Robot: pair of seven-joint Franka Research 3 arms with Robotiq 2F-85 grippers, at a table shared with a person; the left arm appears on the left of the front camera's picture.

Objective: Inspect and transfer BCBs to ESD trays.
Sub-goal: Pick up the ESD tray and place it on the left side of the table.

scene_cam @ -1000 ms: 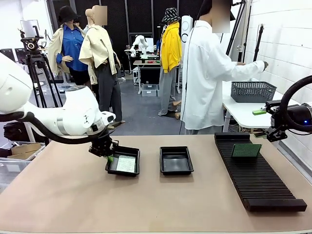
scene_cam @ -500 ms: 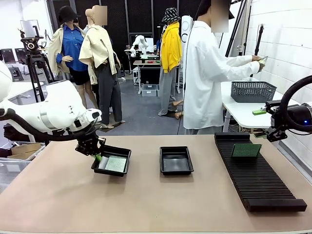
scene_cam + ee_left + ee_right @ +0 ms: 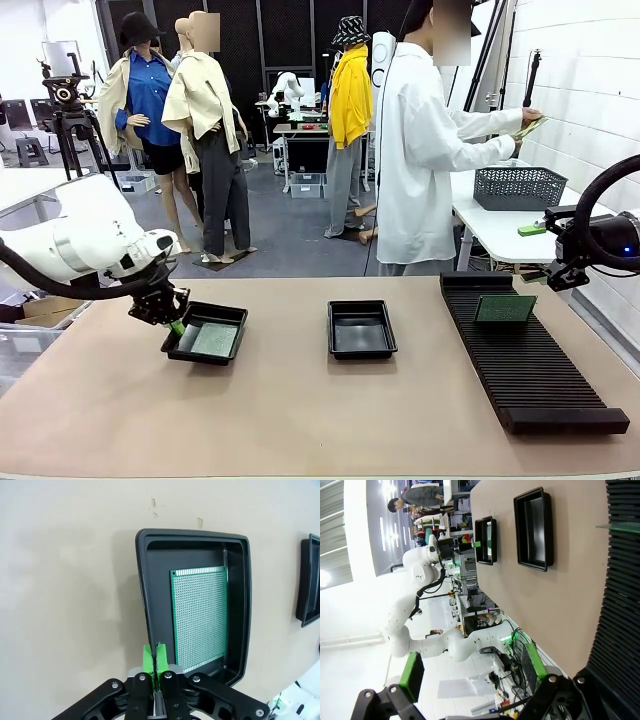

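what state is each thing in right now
left tray, pinched at its rim, one board inside
board in left tray, lying flat
middle tray, empty
rack, holds one board
board on the rack, standing in a slot
left fingers, shut on the left tray's rim
right fingers, open, holding nothing

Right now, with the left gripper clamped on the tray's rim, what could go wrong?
1. The left gripper pinches only the thin rim of the tray, near one corner. If it pulls from there, the tray may pivot or slip free.
2. The BCB lies loose inside the tray. A jerk or tilt could slide it against a wall or out.
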